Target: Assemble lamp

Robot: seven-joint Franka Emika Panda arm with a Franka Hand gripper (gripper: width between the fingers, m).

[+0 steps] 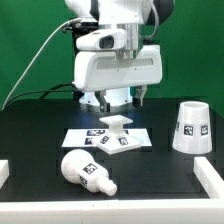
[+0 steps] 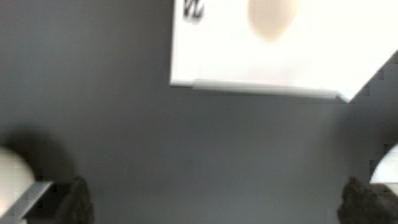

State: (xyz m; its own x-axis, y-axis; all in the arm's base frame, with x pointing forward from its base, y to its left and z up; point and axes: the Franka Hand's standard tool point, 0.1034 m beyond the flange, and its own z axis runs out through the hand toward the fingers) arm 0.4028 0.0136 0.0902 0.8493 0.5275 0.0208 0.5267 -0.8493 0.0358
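Over the black table, the gripper is hanging with fingers spread apart, empty, the lamp base lying ahead of them, untouched

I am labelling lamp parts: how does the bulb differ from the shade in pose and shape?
The bulb lies on its side; the shade stands upright. The bulb has a round head and a narrower neck; the shade is a truncated cone. The bulb is toward the exterior view's left, the shade at its right. Both are white and carry black-and-white tags.
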